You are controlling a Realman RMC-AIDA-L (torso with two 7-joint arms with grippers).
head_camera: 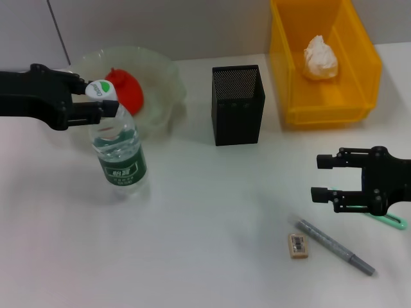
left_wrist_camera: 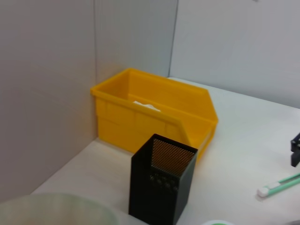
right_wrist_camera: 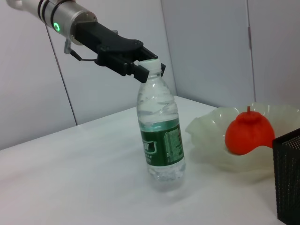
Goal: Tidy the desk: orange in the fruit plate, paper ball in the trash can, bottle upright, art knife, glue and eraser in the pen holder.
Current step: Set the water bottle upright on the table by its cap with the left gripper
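On white desk point(head_camera: 205, 224) by grey wall point(left_wrist_camera: 47, 70), left claw point(head_camera: 103, 99) clamped on bottle point(head_camera: 119, 151), right claw point(head_camera: 324, 178) apart.

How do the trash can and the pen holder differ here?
The trash can is a bright yellow, solid-walled, wide bin; the pen holder is a black mesh cup, narrow and smaller. The trash can already holds the paper ball, whereas nothing shows inside the pen holder. Both stand upright and open-topped on the white desk.
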